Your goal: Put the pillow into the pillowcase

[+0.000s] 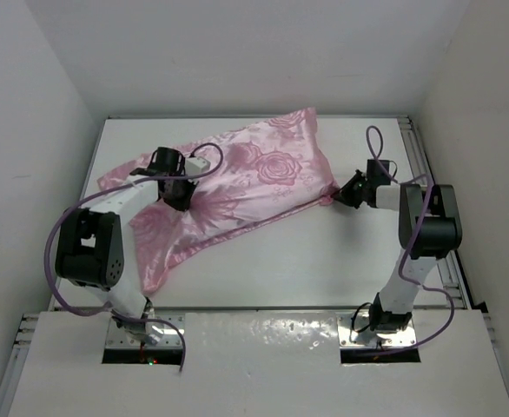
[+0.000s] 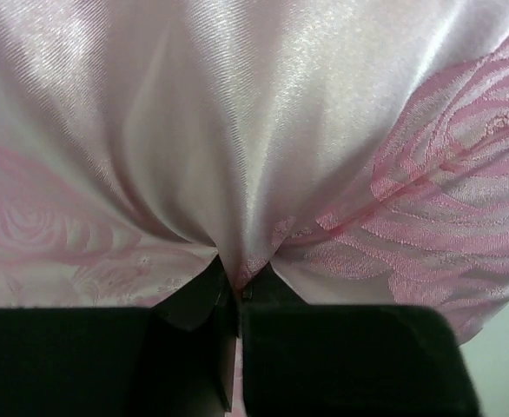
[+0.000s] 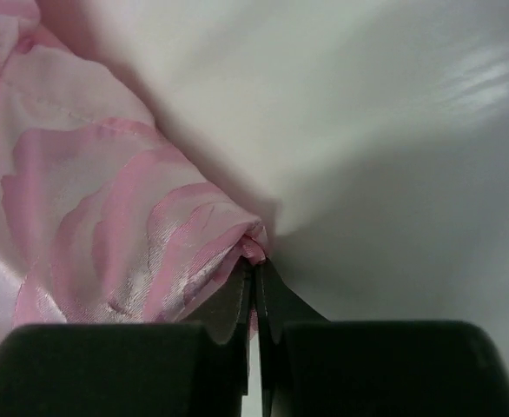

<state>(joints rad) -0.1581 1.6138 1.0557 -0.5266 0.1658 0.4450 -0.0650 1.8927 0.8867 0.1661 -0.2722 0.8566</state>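
**Two-point pinch on the pillowcase [image 1: 254,178]**

Near side: left gripper [image 2: 234,282] was clamped on a gathered fold mid-body, and right gripper [image 3: 256,261] was closed on the right corner, probably to tension or shift the satin. No pillow visible; the plump far end suggested it was inside, with the slack tail trailing near-left. The case lay on a white table [image 1: 324,269], with plain white walls [image 1: 254,52] behind.

White table [image 1: 280,269] fills centre. Plain white walls [image 1: 237,52] at left, far, right. Metal rail [image 1: 418,148] along table's right edge. Glossy white panel [image 1: 263,365] near.
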